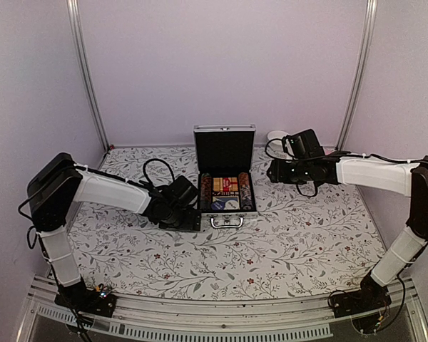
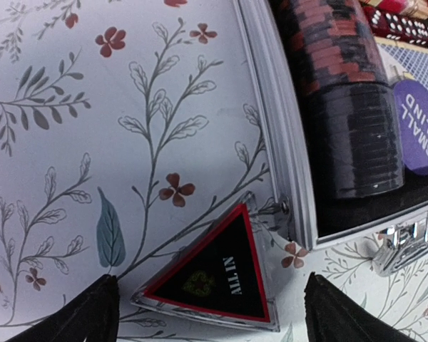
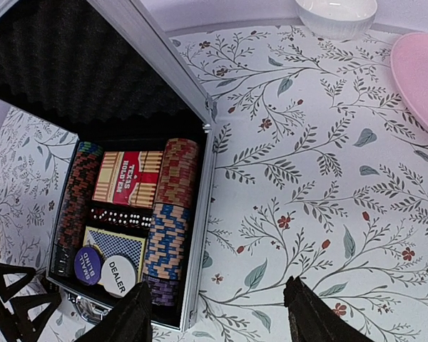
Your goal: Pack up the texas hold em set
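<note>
Farthest left lies the black triangle (image 2: 214,278), red-edged, flat on the flowered table (image 1: 299,235) just off the case's near left corner. In white it reads "ALL IN", beside a small yellowish emblem I cannot make out. Next comes the case (image 1: 225,178), open, its lid (image 3: 78,71) upright and lined with black ridged foam. Inside, at the left wall, a dark row of chips (image 3: 77,192) runs front to back. At its near end sits a purple disc (image 3: 88,265) marked "SMALL BLIND", and touching it a white disc (image 3: 119,274) marked "DEALER". Both rest over a blue-patterned pack (image 3: 114,242). Behind that is a row of red dice (image 3: 121,216), then the tan-red pack (image 3: 127,178) printed "TEXAS HOLD EM". A second chip row (image 3: 172,228), tan, blue and purple, lines the right wall. A metal handle (image 1: 226,221) lies at the case's front.

My left claw (image 2: 210,313) is low at the case's near left corner, fingers spread wide. The triangle lies between them on the table, touching neither finger. I hold nothing there.

My right claw (image 3: 221,317) hangs above the table to the right of the case, fingers well apart, nothing between them, touching nothing.

Past it, at the back right, stands a white bowl (image 3: 335,16), and right of that a pink plate (image 3: 421,78)
</note>
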Motion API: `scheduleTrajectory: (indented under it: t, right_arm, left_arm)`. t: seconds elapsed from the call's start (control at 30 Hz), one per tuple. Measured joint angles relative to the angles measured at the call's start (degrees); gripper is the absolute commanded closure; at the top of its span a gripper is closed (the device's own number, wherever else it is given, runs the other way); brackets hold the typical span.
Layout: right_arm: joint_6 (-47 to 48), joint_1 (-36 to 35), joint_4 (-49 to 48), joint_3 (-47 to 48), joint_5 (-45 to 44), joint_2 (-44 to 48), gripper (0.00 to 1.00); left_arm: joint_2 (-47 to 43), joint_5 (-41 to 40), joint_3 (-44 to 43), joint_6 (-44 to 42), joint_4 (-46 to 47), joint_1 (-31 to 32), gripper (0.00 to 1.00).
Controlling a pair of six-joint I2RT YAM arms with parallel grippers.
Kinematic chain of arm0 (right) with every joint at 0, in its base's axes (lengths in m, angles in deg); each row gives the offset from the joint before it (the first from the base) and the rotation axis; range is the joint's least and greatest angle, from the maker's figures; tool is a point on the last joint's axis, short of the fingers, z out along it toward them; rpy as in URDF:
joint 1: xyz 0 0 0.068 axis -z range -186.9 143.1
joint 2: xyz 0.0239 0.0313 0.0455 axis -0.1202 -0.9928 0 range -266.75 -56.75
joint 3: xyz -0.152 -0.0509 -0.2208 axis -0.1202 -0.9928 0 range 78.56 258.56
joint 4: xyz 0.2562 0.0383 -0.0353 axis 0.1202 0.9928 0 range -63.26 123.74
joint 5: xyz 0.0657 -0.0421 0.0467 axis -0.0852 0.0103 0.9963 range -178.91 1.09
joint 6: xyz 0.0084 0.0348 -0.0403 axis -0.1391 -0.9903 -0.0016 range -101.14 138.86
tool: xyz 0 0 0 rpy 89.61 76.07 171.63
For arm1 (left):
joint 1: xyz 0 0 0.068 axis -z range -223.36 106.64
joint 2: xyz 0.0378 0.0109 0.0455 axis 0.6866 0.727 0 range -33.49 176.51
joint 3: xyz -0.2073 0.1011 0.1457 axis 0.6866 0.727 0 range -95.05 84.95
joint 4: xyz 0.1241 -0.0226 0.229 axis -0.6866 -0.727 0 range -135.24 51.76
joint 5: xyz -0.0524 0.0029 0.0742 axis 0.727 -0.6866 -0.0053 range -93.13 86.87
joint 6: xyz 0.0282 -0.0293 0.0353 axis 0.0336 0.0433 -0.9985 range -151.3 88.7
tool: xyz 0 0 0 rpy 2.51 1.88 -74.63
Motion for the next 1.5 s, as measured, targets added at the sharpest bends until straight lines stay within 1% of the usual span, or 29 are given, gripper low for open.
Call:
scheduleTrajectory:
  t: [0.27,0.5,0.7,0.97,1.1,1.27,1.37,1.5]
  right_arm:
    - [-0.1,0.0,-0.4,0.0,0.1,-1.7,0.36]
    - [-0.2,0.0,-1.1,0.0,0.2,-1.9,0.36]
    - [-0.2,0.0,-1.1,0.0,0.2,-1.9,0.36]
    - [-0.4,0.0,-1.2,0.0,0.2,-1.9,0.36]
    - [-0.5,0.0,-1.2,0.0,0.2,-1.9,0.37]
    - [-0.8,0.0,-1.3,0.0,0.2,-1.9,0.37]
    - [-1.2,0.0,-1.5,-0.1,0.2,-1.9,0.36]
    - [-1.4,0.0,-1.6,-0.3,0.2,-1.9,0.37]
  left_arm:
    - [1.4,-2.8,-1.6,-0.4,-2.4,1.7,0.1]
    - [2.9,-4.0,-3.1,-0.9,-3.1,1.9,0.11]
    - [3.3,-4.9,-3.5,-1.1,-3.4,2.0,0.16]
    - [3.3,-5.3,-3.5,-1.1,-3.9,2.0,0.24]
    - [3.3,-5.5,-3.5,-1.0,-4.0,2.1,0.3]
    - [3.3,-5.6,-3.5,-1.0,-4.1,2.3,0.33]
    - [3.3,-5.6,-3.5,-1.0,-4.1,2.3,0.37]
    - [2.9,-6.0,-3.3,-1.0,-4.2,2.3,0.37]
